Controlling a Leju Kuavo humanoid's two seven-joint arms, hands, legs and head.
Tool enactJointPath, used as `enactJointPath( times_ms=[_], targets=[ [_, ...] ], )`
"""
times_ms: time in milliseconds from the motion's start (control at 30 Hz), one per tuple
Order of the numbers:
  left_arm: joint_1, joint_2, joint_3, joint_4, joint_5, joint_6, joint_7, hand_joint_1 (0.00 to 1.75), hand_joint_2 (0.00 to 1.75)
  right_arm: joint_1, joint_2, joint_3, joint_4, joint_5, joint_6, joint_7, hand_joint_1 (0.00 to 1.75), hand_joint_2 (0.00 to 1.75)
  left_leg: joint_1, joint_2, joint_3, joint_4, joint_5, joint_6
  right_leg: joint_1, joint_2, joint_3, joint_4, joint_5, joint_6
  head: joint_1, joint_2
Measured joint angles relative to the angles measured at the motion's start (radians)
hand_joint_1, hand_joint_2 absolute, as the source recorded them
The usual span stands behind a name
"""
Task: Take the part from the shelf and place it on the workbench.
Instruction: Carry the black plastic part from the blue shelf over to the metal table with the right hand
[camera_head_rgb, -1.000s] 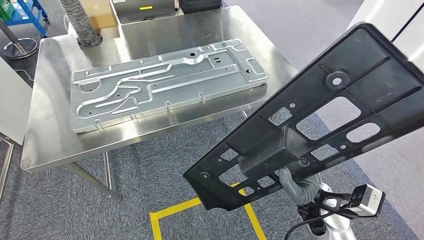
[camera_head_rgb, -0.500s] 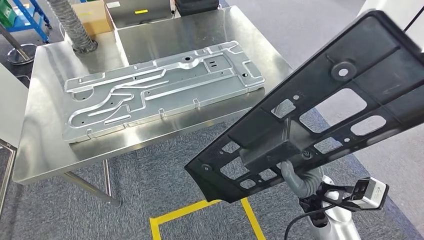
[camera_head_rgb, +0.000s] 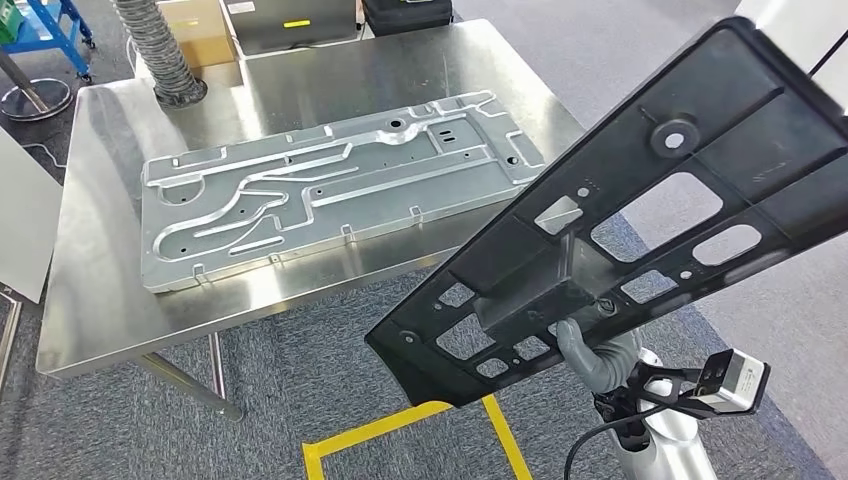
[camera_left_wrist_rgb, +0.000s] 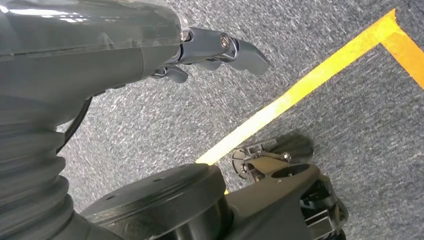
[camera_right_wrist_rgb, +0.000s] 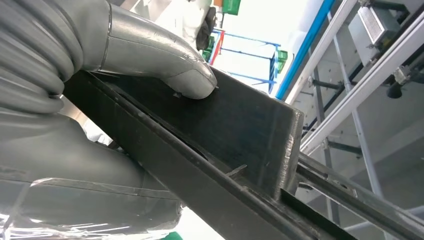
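A long black part (camera_head_rgb: 730, 100) with several cutouts slants from lower middle to upper right in the head view. My right hand (camera_head_rgb: 590, 355) grips it from underneath near the middle of its long lower edge. In the right wrist view the thumb (camera_right_wrist_rgb: 165, 65) presses on a raised rib of the black part (camera_right_wrist_rgb: 240, 125). The steel workbench (camera_head_rgb: 110, 290) stands ahead and to the left, apart from the part. My left hand (camera_left_wrist_rgb: 210, 50) hangs over grey carpet with its dark fingers apart and nothing in them.
A large silver stamped plate (camera_head_rgb: 330, 185) covers the middle of the workbench. A ribbed hose (camera_head_rgb: 155, 50) and a cardboard box (camera_head_rgb: 200, 25) stand at its far edge. Yellow floor tape (camera_head_rgb: 370, 430) lies in front of the bench. A white panel (camera_head_rgb: 20, 220) stands at the left.
The whole picture has shifted a little, so the camera has moved. The black part stays in my right hand at much the same slant.
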Motion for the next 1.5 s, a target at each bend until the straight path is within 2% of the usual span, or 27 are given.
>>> enactJointPath(
  times_ms=[33, 67, 133, 167, 233, 333, 400, 500, 533, 567, 600, 633, 700, 733, 867, 933, 1000, 1033, 1067, 1100, 1167, 1233, 1300, 1367, 1400, 1433, 1500],
  targets=[
    [0.001, 0.0, 0.0, 0.0, 0.001, 0.0, 0.0, 0.0, 1.75, 0.0, 0.0, 0.0, 0.002, 0.0, 0.003, 0.0, 1.75, 1.75, -0.003, -0.001, 0.004, 0.0, -0.003, 0.002, 0.0, 0.0, -0.023, 0.027, 0.006, -0.002, 0.0, 0.0],
    [0.002, 0.0, 0.0, 0.0, 0.002, 0.0, 0.0, 0.0, 1.75, 0.0, 0.0, 0.0, 0.004, 0.0, 0.005, 0.0, 1.75, 1.75, -0.005, -0.002, 0.009, 0.0, -0.007, 0.003, 0.001, 0.0, -0.026, 0.014, 0.031, -0.005, 0.0, 0.0],
    [0.002, 0.0, 0.0, 0.0, 0.002, 0.001, -0.001, 0.0, 1.75, -0.002, 0.0, 0.0, 0.006, 0.0, 0.007, 0.001, 1.75, 1.75, -0.009, -0.004, 0.024, 0.0, -0.017, 0.003, 0.007, 0.0, 0.02, -0.112, 0.118, -0.019, 0.0, 0.0],
    [0.002, -0.001, 0.0, 0.0, 0.002, 0.001, -0.002, 0.0, 1.75, -0.003, 0.0, 0.0, 0.006, 0.001, 0.007, 0.001, 1.75, 1.75, -0.012, -0.005, 0.029, 0.001, -0.023, 0.0, 0.012, -0.001, 0.05, -0.181, 0.15, -0.028, 0.0, 0.0],
    [0.002, -0.003, 0.0, 0.0, 0.002, 0.002, -0.003, 0.0, 1.75, -0.004, 0.001, 0.0, 0.006, 0.001, 0.005, 0.001, 1.75, 1.75, -0.013, -0.005, 0.032, 0.002, -0.032, -0.008, 0.022, -0.001, 0.081, -0.257, 0.171, -0.042, 0.0, 0.0],
    [0.0, -0.003, 0.0, 0.0, 0.0, 0.002, -0.003, 0.0, 1.75, -0.003, 0.001, 0.0, 0.005, 0.002, 0.003, 0.001, 1.75, 1.75, -0.014, -0.003, 0.039, 0.0, -0.042, -0.024, 0.021, 0.001, 0.092, -0.276, 0.163, -0.052, 0.0, 0.0],
    [-0.003, -0.003, 0.0, -0.001, -0.002, 0.002, -0.002, 0.0, 1.75, -0.002, 0.001, 0.0, 0.005, 0.002, 0.001, -0.001, 1.75, 1.75, -0.013, -0.001, 0.024, 0.046, -0.072, -0.034, 0.012, 0.0, 0.109, -0.29, 0.162, -0.059, 0.0, 0.0],
    [-0.003, -0.003, 0.0, -0.001, -0.004, 0.002, 0.0, 0.0, 1.75, 0.002, 0.0, 0.0, 0.005, 0.002, -0.002, -0.002, 1.75, 1.75, 0.001, -0.001, -0.084, 0.245, -0.149, -0.051, 0.009, -0.003, 0.124, -0.294, 0.152, -0.065, -0.001, 0.0],
    [-0.004, -0.003, 0.0, -0.001, -0.004, 0.001, 0.0, 0.0, 1.75, 0.004, 0.0, 0.0, 0.005, 0.002, -0.003, -0.002, 1.75, 1.75, 0.004, -0.001, -0.113, 0.287, -0.151, -0.055, 0.009, -0.003, 0.127, -0.293, 0.148, -0.065, -0.001, 0.0],
    [-0.004, -0.002, 0.0, -0.001, -0.004, 0.001, 0.001, 0.0, 1.75, 0.006, 0.0, 0.0, 0.005, 0.002, -0.003, -0.002, 1.75, 1.75, 0.007, -0.001, -0.123, 0.289, -0.132, -0.059, 0.009, -0.003, 0.132, -0.291, 0.143, -0.063, -0.001, 0.0],
    [-0.005, -0.002, 0.0, -0.001, -0.004, 0.001, 0.002, 0.0, 1.75, 0.007, 0.0, 0.0, 0.005, 0.002, -0.003, -0.002, 1.75, 1.75, 0.009, 0.0, -0.113, 0.25, -0.095, -0.061, 0.008, -0.002, 0.138, -0.289, 0.138, -0.061, -0.001, 0.0],
    [-0.005, -0.002, 0.0, -0.001, -0.005, 0.001, 0.003, 0.0, 1.75, 0.008, 0.0, 0.0, 0.005, 0.002, -0.003, -0.002, 1.75, 1.75, 0.011, 0.0, -0.088, 0.183, -0.047, -0.061, 0.007, -0.002, 0.146, -0.287, 0.132, -0.058, -0.001, 0.0],
    [-0.004, -0.001, 0.0, -0.001, -0.005, 0.001, 0.003, 0.0, 1.75, 0.006, 0.0, 0.0, 0.006, 0.002, -0.003, -0.002, 1.75, 1.75, 0.01, 0.001, -0.037, 0.059, 0.008, -0.055, 0.009, 0.0, 0.154, -0.282, 0.12, -0.049, -0.001, 0.0],
    [-0.004, -0.001, 0.0, -0.001, -0.006, 0.001, 0.003, 0.0, 1.75, 0.005, 0.0, 0.0, 0.006, 0.003, -0.002, -0.002, 1.75, 1.75, 0.008, 0.002, -0.025, 0.028, 0.014, -0.05, 0.01, 0.001, 0.154, -0.281, 0.118, -0.043, -0.001, 0.0],
    [0.001, -0.002, 0.0, -0.001, -0.005, 0.003, 0.003, 0.0, 1.75, -0.004, 0.002, 0.0, 0.007, 0.003, 0.003, -0.002, 1.75, 1.75, 0.007, 0.0, -0.017, 0.006, 0.01, -0.022, 0.007, 0.0, 0.147, -0.27, 0.106, -0.021, -0.001, 0.0],
    [0.001, -0.002, 0.0, -0.001, -0.005, 0.004, 0.002, 0.0, 1.75, -0.008, 0.003, 0.0, 0.008, 0.003, 0.006, -0.002, 1.75, 1.75, 0.009, 0.001, -0.009, -0.002, 0.011, -0.011, 0.005, -0.001, 0.109, -0.189, 0.064, -0.013, 0.0, 0.0],
    [0.002, -0.002, 0.0, -0.001, -0.005, 0.005, 0.001, 0.0, 1.75, -0.009, 0.003, 0.0, 0.011, 0.003, 0.008, -0.002, 1.75, 1.75, 0.007, 0.001, -0.006, -0.003, 0.006, -0.005, 0.005, -0.001, 0.03, -0.047, 0.009, -0.008, 0.0, 0.0],
    [0.002, -0.002, 0.0, -0.001, -0.005, 0.005, 0.001, 0.0, 1.75, -0.008, 0.003, 0.0, 0.013, 0.003, 0.007, -0.002, 1.75, 1.75, 0.005, 0.001, -0.003, -0.002, 0.003, -0.003, 0.005, -0.001, -0.004, 0.005, -0.001, -0.007, 0.0, 0.0],
    [0.003, -0.002, 0.0, -0.001, -0.005, 0.005, 0.001, 0.0, 1.75, -0.006, 0.003, 0.0, 0.014, 0.003, 0.007, -0.002, 1.75, 1.75, 0.004, 0.0, 0.001, -0.002, 0.0, -0.003, 0.005, -0.001, -0.02, 0.021, 0.01, -0.007, 0.0, 0.0],
    [0.004, -0.002, 0.0, -0.001, -0.006, 0.005, 0.001, 0.0, 1.75, -0.005, 0.003, 0.0, 0.016, 0.003, 0.007, -0.002, 1.75, 1.75, 0.004, -0.001, 0.006, -0.001, -0.004, -0.004, 0.005, -0.001, -0.018, -0.001, 0.038, -0.009, 0.0, 0.0],
    [0.004, -0.003, 0.0, -0.001, -0.007, 0.005, 0.002, 0.0, 1.75, -0.005, 0.003, -0.001, 0.016, 0.003, 0.007, -0.003, 1.75, 1.75, 0.002, -0.003, 0.019, -0.001, -0.014, -0.009, 0.007, -0.001, 0.04, -0.139, 0.122, -0.017, 0.0, 0.0],
    [0.002, -0.004, 0.0, -0.001, -0.007, 0.005, 0.002, 0.0, 1.75, -0.006, 0.004, -0.001, 0.016, 0.003, 0.008, -0.003, 1.75, 1.75, -0.001, -0.003, 0.027, 0.001, -0.025, -0.018, 0.013, -0.001, 0.088, -0.25, 0.162, -0.026, 0.0, 0.0],
    [0.001, -0.005, 0.0, -0.001, -0.007, 0.005, 0.003, 0.0, 1.75, -0.007, 0.004, -0.002, 0.016, 0.002, 0.009, -0.004, 1.75, 1.75, -0.002, -0.003, 0.029, -0.001, -0.031, -0.028, 0.018, 0.0, 0.095, -0.271, 0.157, -0.034, -0.001, 0.0],
    [0.0, -0.004, 0.0, -0.001, -0.007, 0.006, 0.003, 0.0, 1.75, -0.008, 0.004, -0.002, 0.016, 0.002, 0.009, -0.004, 1.75, 1.75, -0.002, -0.002, 0.031, 0.004, -0.042, -0.04, 0.013, 0.001, 0.103, -0.277, 0.155, -0.044, -0.001, 0.0],
    [0.0, -0.004, 0.0, -0.001, -0.007, 0.006, 0.002, 0.0, 1.75, -0.009, 0.004, -0.002, 0.016, 0.002, 0.009, -0.004, 1.75, 1.75, -0.002, -0.001, 0.024, 0.028, -0.057, -0.045, 0.01, 0.0, 0.109, -0.282, 0.154, -0.049, -0.001, 0.0],
    [-0.001, -0.004, 0.0, -0.001, -0.006, 0.007, 0.001, 0.0, 1.75, -0.009, 0.003, -0.002, 0.016, 0.002, 0.009, -0.004, 1.75, 1.75, -0.001, -0.001, 0.004, 0.073, -0.082, -0.049, 0.007, -0.001, 0.115, -0.286, 0.153, -0.054, -0.001, 0.0],
    [0.001, -0.004, 0.0, -0.001, -0.004, 0.006, -0.009, 0.0, 1.75, -0.011, 0.002, -0.002, 0.016, 0.002, 0.008, -0.003, 1.75, 1.75, 0.003, -0.001, -0.067, 0.213, -0.14, -0.056, 0.009, -0.004, 0.122, -0.287, 0.147, -0.062, -0.001, 0.0]
  ],
)
